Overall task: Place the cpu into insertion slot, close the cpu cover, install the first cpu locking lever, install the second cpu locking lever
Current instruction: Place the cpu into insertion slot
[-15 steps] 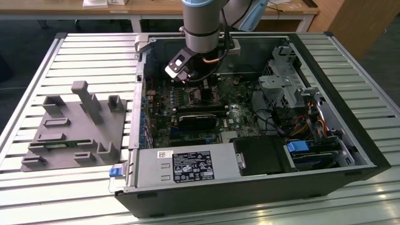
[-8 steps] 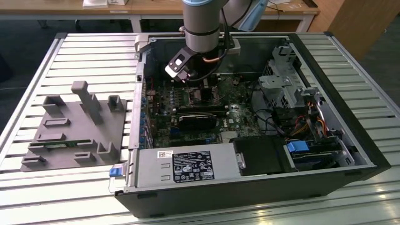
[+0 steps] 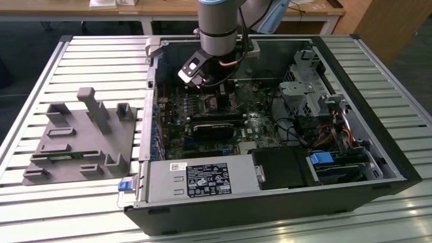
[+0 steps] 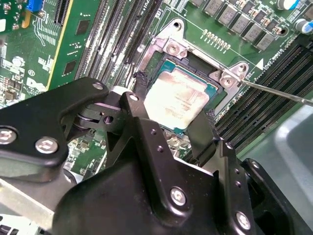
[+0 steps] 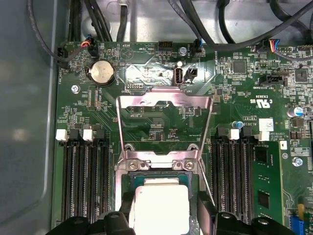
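Down inside the open computer case [image 3: 378, 167], the arm [image 3: 217, 30] reaches to the green motherboard [image 5: 161, 122]. In both wrist views the gripper [image 4: 173, 107] [image 5: 164, 221] has its black fingers [image 4: 139, 115] spread wider than the cpu [image 4: 178, 98] [image 5: 159, 208], not clamping the chip. The cpu lies within the frame of the insertion slot [image 4: 193, 66] [image 5: 156, 175]; whether it is fully seated I cannot tell. The cpu cover [image 5: 195, 100] stands swung open, away from the slot. A thin metal lever [image 4: 279, 93] juts out beside the socket, unlatched. Black memory slots [image 5: 83, 181] flank the socket.
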{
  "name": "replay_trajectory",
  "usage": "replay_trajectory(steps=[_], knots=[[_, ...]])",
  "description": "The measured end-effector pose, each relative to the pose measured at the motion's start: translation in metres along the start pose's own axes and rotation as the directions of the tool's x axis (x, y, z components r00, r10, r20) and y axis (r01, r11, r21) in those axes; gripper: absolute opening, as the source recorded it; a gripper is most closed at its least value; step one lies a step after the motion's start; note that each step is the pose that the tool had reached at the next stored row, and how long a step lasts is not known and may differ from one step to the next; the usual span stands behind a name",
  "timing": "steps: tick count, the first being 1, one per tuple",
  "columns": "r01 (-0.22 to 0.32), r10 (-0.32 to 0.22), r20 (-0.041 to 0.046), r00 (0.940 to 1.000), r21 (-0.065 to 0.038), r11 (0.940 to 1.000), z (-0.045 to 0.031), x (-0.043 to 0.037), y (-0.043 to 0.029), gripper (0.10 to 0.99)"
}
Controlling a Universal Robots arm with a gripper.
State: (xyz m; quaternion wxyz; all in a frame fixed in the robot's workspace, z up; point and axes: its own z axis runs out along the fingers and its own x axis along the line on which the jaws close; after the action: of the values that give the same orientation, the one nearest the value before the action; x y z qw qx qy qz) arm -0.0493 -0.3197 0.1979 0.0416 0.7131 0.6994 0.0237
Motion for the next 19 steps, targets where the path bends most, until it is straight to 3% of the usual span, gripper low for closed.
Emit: replay_trajectory(steps=[19], knots=[[0.0, 0.0, 0.0, 1.0, 0.0, 1.0, -0.0335, -0.0008, 0.0031, 0.612]])
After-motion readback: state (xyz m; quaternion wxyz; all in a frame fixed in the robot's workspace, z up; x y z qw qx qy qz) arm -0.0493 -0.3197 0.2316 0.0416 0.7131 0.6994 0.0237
